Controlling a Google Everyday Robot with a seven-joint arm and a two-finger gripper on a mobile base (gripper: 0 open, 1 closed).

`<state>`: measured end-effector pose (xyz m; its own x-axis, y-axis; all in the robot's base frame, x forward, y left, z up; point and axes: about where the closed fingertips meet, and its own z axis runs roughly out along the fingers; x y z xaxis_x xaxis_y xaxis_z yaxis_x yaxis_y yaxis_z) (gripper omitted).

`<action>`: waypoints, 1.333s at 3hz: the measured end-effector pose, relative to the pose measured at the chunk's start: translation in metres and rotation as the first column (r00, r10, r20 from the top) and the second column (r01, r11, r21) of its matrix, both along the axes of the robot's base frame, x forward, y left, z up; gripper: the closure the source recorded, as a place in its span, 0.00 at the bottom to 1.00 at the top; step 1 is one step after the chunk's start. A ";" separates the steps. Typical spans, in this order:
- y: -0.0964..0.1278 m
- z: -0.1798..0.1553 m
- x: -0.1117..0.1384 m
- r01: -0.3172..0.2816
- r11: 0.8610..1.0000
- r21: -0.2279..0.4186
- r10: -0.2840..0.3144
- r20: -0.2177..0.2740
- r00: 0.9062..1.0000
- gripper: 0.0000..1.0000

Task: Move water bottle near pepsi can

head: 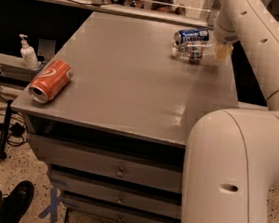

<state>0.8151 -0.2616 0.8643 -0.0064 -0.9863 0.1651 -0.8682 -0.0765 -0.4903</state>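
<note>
The pepsi can (pixel 192 37), dark blue with white lettering, lies on its side at the far right of the grey table (pixel 127 82). The water bottle (pixel 195 53), clear ribbed plastic, lies on its side right in front of the can, almost touching it. My gripper (pixel 222 50) hangs from the arm at the bottle's right end, close to the table's right edge. The bottle's far right end is hidden behind the gripper.
An orange-red soda can (pixel 50 80) lies on its side at the table's front left corner. A small white pump bottle (pixel 28 53) stands on a lower ledge left of the table. My arm's large white link (pixel 227 179) fills the front right. A shoe (pixel 16 202) shows at the bottom left.
</note>
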 end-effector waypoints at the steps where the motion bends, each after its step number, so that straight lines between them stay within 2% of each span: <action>1: -0.003 0.000 0.000 0.005 1.000 -0.002 -0.005 -0.003 1.000 0.00; 3: -0.010 0.003 -0.002 0.018 1.000 0.003 -0.018 0.000 1.000 0.00; 4: -0.024 0.014 -0.015 0.031 0.995 0.096 -0.032 0.010 0.999 0.00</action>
